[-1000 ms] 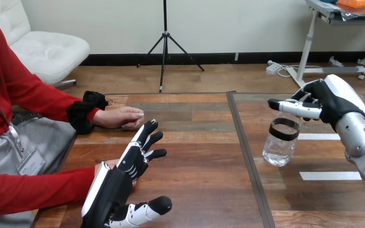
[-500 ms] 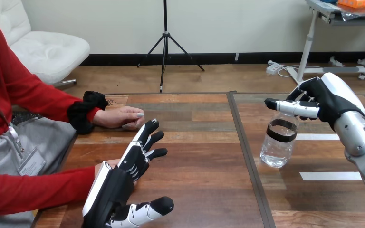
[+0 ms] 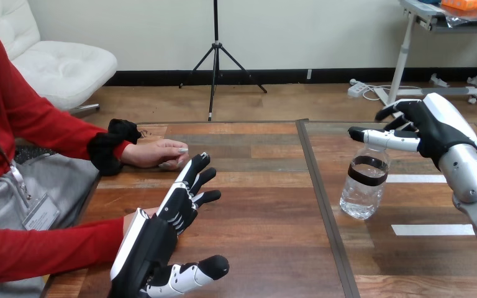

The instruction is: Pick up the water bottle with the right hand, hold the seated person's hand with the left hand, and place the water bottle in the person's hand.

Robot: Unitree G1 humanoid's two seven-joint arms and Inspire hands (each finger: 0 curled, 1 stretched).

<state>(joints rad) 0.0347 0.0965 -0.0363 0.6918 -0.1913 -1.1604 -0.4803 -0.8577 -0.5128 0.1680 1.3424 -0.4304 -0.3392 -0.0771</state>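
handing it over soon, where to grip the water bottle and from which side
Probably the neck, from the right and above: the water bottle is nearly upright and narrow at the top, and that leaves its body free for the person. The right hand pinches it there.

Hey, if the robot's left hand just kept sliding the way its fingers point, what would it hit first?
Probably nothing: the left hand points forward and slightly right, over bare table, passing just right of the person's hand lying ahead. Depth is unclear, so it might brush those fingertips.
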